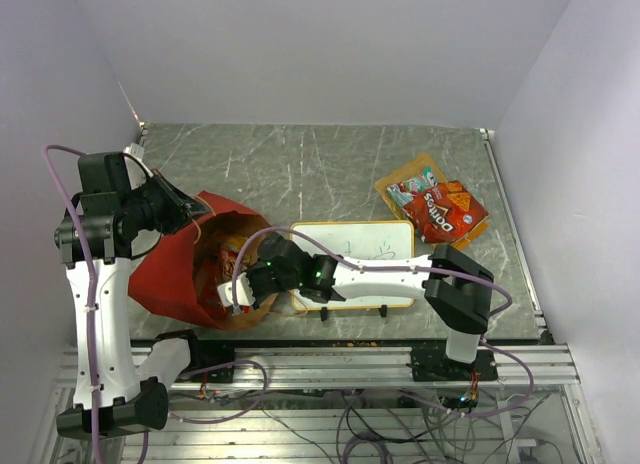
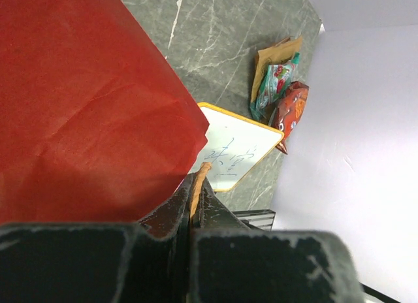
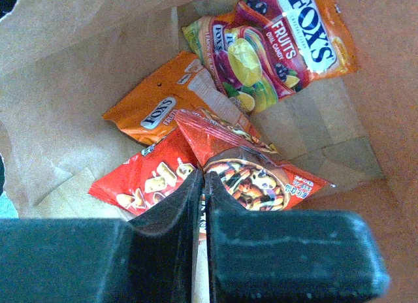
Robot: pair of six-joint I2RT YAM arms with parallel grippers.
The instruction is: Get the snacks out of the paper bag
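The paper bag (image 1: 165,279) lies at the left, red outside, its brown mouth facing right. My left gripper (image 1: 193,212) is shut on the bag's twine handle (image 2: 198,179) at the upper rim; the red bag wall (image 2: 85,100) fills the left part of the left wrist view. My right gripper (image 1: 233,290) reaches into the mouth. In the right wrist view it (image 3: 204,179) is shut on the edge of a red snack packet (image 3: 261,182) on the bag floor. Beside it lie another red packet (image 3: 144,179), an orange packet (image 3: 160,104) and a Fox's Fruits packet (image 3: 281,35). Three snacks (image 1: 437,204) lie outside.
A framed whiteboard (image 1: 355,256) with writing lies just right of the bag, under my right arm; it also shows in the left wrist view (image 2: 238,153). The orange, teal and red packets (image 2: 279,91) lie at the table's far right, near the edge (image 1: 510,224).
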